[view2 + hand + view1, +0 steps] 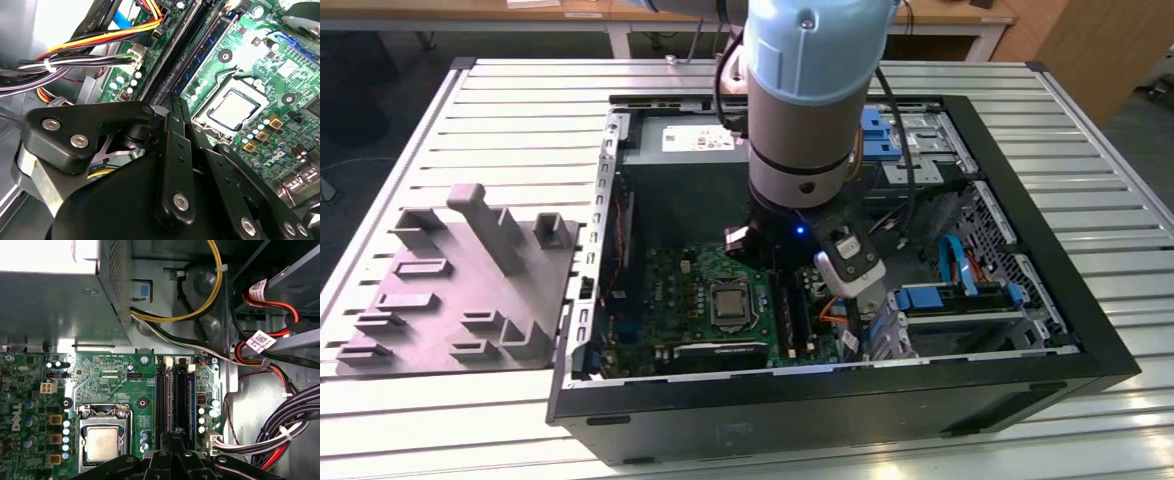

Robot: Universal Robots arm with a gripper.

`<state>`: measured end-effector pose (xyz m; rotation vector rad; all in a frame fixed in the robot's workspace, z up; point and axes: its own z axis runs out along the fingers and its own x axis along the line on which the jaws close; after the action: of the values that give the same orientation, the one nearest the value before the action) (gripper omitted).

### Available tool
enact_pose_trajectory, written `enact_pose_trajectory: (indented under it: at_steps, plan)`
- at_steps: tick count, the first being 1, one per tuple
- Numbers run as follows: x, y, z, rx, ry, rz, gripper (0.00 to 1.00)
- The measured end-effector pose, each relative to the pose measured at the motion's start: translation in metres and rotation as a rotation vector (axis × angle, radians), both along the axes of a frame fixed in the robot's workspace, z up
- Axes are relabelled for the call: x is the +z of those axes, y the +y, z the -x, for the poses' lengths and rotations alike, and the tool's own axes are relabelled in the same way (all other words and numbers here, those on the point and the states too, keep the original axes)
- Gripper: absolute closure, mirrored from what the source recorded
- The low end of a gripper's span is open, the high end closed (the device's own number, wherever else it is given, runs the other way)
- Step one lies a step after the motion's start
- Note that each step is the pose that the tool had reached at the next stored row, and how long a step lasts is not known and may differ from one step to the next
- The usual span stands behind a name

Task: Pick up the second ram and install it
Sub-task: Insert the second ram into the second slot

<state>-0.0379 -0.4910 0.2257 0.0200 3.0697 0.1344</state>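
1. The end effector (172,438) hangs low over the motherboard (115,375). Its fingers are pressed together at the tips; whether a board edge is pinched between them, I cannot tell.
2. In both wrist views the tips sit in line with a dark stick standing edge-up in the slot nearest the processor socket (102,442). I take this stick for the second ram (210,47).
3. Judged step: installing. The stick is at its slot and not lying out on the desk (520,100).
4. Seating calls for a straight push along the slot line, with even pressure so both ends latch.
5. Further out, bundled cables (280,440) lie beside the slots, apart from the fingers, inside the open case (854,400).
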Motion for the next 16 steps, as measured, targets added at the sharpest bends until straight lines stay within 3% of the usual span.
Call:
enact_pose_trajectory:
  at_steps: [11,14,16]
  plan:
    - [-0.0031,0.0000,0.0000,0.000,0.0000,-0.0002,0.89]
    - [-0.0032,-0.0001,0.0000,0.000,0.0001,-0.0118,0.89]
    - [-0.0032,0.0000,0.0000,0.000,0.0000,-0.0150,0.89]
